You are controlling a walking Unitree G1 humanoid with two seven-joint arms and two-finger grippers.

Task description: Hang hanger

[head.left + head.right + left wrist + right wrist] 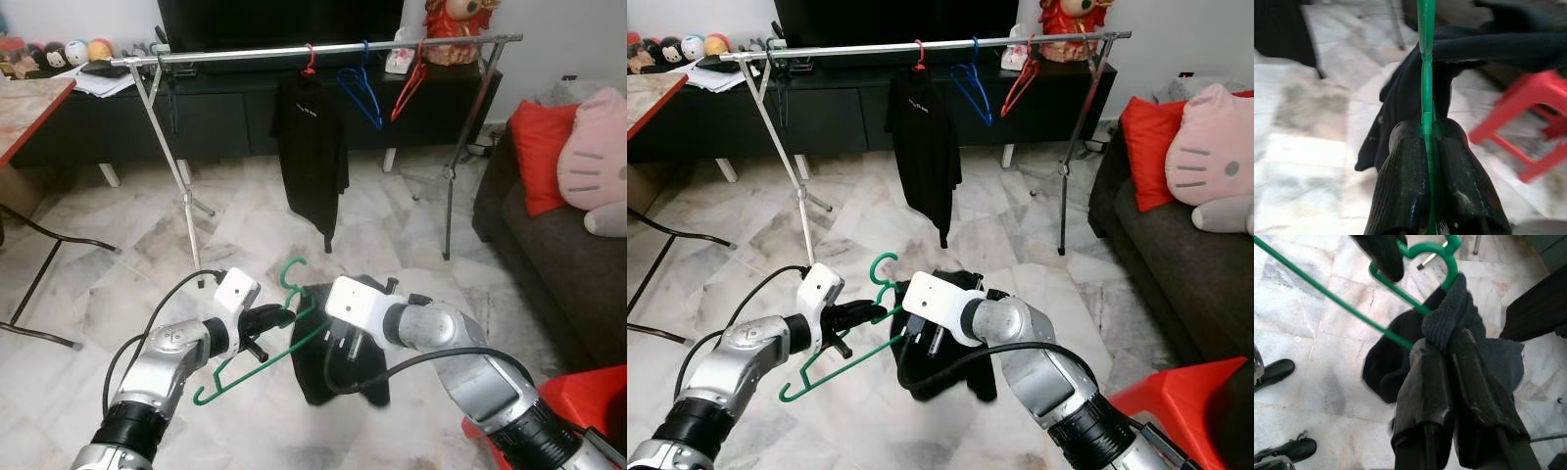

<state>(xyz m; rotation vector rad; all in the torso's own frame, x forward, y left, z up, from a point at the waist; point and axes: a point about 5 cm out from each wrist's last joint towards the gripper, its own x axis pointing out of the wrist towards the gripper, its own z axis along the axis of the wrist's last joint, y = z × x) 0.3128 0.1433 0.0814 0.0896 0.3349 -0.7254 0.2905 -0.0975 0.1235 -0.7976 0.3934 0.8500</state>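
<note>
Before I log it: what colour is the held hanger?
Green hanger, pinched by the left gripper; clearest in the left wrist view.

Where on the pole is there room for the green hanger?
The rail is bare between the dark hanger near its left end and the black shirt. Right of that it is crowded: blue hanger and red hanger hang close together. The left gripper holds the green hanger.

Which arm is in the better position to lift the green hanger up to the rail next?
Probably the left. Its gripper is shut on the green hanger below the hook; the right gripper only pinches the dark garment. The rail stands ahead.
</note>
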